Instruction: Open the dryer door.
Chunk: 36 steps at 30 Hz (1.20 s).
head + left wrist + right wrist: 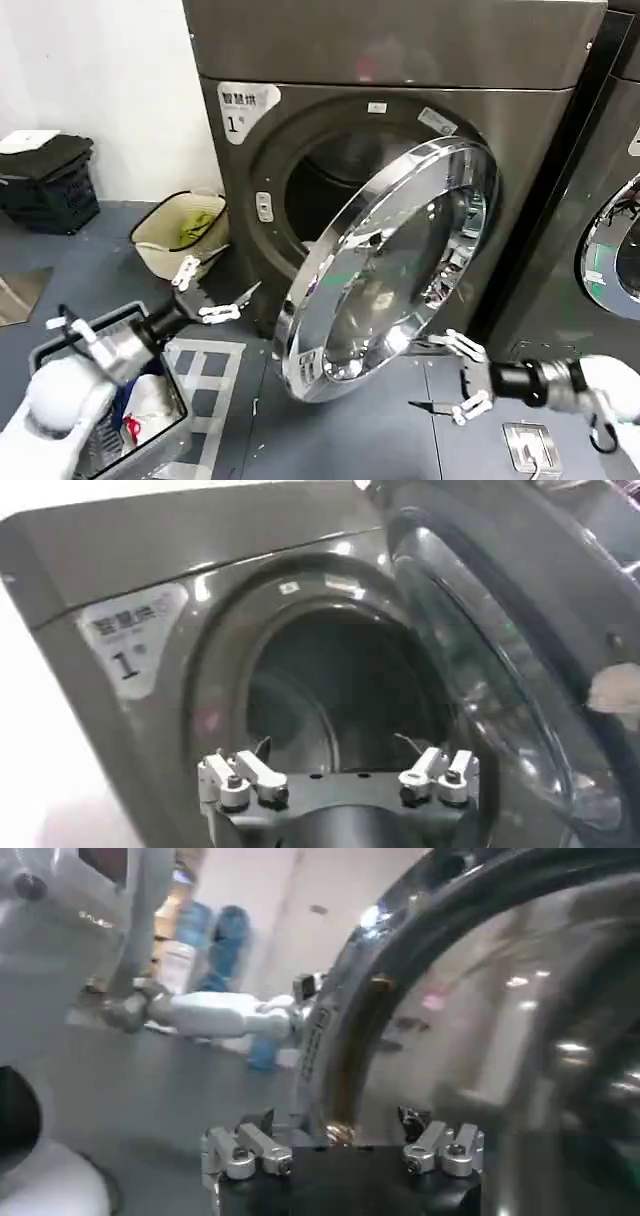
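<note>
The dryer door [385, 270], a chrome ring around dark glass, stands swung out from the grey-brown machine with the white "1" label [240, 110]. The dark drum opening [315, 190] is exposed. My right gripper [432, 373] is open at the door's lower right rim. In the right wrist view the chrome edge [345, 1048] runs between its spread fingers [245, 1151]. My left gripper [222, 285] hovers open, low and left of the opening, holding nothing. The left wrist view faces the drum [330, 700] over that gripper [338, 770], with the door [490, 670] to one side.
A beige basket [150, 240] with yellow-green cloth stands by the wall on the left. A black crate [50, 185] sits further left. A grey basket [60, 350] of laundry is beside my left arm. The neighbouring machine's door [612, 250] is at the right.
</note>
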Motion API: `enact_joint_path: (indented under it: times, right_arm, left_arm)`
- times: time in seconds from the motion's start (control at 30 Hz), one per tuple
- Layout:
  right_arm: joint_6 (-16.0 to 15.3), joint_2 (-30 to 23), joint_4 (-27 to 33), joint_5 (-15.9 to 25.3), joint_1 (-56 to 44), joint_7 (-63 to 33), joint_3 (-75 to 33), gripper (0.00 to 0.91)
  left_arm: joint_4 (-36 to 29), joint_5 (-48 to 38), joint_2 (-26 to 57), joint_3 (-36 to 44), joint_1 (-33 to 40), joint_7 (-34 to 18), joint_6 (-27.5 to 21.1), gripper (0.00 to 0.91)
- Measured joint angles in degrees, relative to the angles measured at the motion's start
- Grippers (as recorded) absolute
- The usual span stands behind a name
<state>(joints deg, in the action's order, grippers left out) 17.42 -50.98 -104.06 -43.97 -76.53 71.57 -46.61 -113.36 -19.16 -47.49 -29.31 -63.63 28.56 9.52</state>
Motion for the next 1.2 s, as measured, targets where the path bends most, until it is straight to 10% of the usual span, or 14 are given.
enact_joint_path:
  times: [0.3,0.53,0.97,1.2]
  right_arm:
    - [6.8,-9.1,-6.4,0.0,-16.9,-8.2,-16.3,0.907]
    - [10.8,-16.6,-9.4,9.4,-24.3,-23.7,-26.0,0.907]
    - [-11.3,-31.8,-13.8,24.7,-24.6,-63.0,-40.9,0.907]
    - [-15.8,-36.9,-13.9,26.9,-21.5,-67.9,-49.4,0.907]
  left_arm:
    - [1.4,-0.4,0.6,10.8,7.3,0.9,0.5,0.907]
    - [3.1,-0.8,-0.1,18.2,12.7,1.1,1.1,0.907]
    - [7.3,-1.2,-4.1,31.2,22.9,0.9,1.3,0.907]
    - [9.9,-1.4,-7.2,37.0,27.6,0.8,1.1,0.907]
